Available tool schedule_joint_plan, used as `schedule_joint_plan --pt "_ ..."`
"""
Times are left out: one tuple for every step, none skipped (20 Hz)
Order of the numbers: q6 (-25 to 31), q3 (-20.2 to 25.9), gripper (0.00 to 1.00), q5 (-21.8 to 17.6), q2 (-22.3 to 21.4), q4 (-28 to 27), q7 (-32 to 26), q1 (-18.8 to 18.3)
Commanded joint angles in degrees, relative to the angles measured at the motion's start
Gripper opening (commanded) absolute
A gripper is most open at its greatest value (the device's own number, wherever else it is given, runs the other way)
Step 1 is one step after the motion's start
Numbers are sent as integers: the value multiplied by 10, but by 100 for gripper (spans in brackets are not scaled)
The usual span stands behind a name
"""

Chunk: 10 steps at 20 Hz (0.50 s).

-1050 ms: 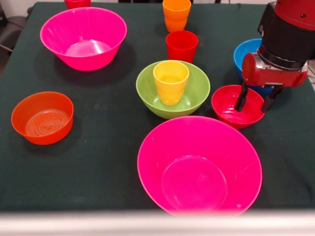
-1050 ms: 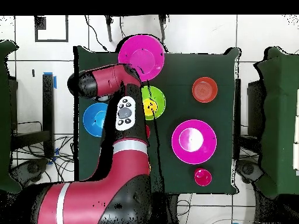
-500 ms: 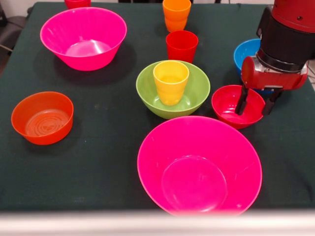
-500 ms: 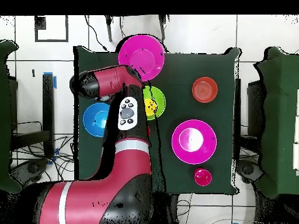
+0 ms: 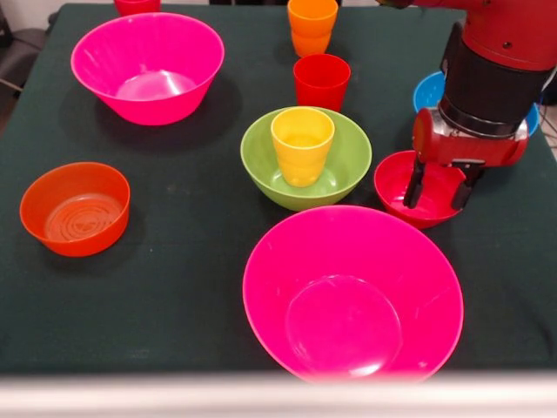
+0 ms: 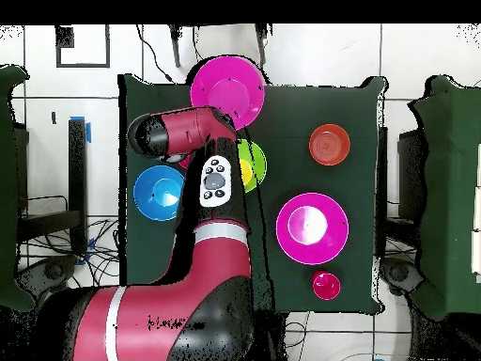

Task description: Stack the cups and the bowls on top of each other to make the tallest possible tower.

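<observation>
The small red bowl (image 5: 393,185) sits on the table to the right of the lime-green bowl (image 5: 346,165), which holds an upright yellow cup (image 5: 302,144). My gripper (image 5: 435,188) hangs low over the red bowl and is open. Its left finger (image 5: 411,185) reaches inside the bowl and the right finger stands at the bowl's right rim. A red cup (image 5: 321,82) and an orange cup (image 5: 312,26) stand behind the green bowl. In the overhead view my arm (image 6: 214,179) covers the gripper and the red bowl, and only part of the green bowl (image 6: 256,164) shows.
One large pink bowl (image 5: 352,296) sits close in front of the red bowl, another (image 5: 148,65) at the far left. The blue bowl (image 5: 429,90) is behind my gripper. An orange translucent bowl (image 5: 74,209) sits at the left. A red item (image 5: 137,5) shows at the top edge.
My gripper has shifted left over the red bowl, bringing the right finger from outside the bowl to its right rim. The red bowl has not moved.
</observation>
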Motion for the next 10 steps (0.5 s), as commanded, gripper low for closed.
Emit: schedule_joint_plan --pt "-10 34 100 6 8 29 52 3" --pt "-4 33 100 7 11 22 55 5" --pt "-2 31 100 7 12 20 55 6" --pt "-2 30 100 8 10 22 59 10" --pt "0 27 100 8 10 21 63 13" --pt "1 24 100 8 10 19 67 16" --pt "2 23 100 8 12 17 69 18" --pt "6 22 100 9 17 8 72 22" --pt "9 20 100 10 19 5 76 25" --pt "10 17 100 11 17 6 82 30"
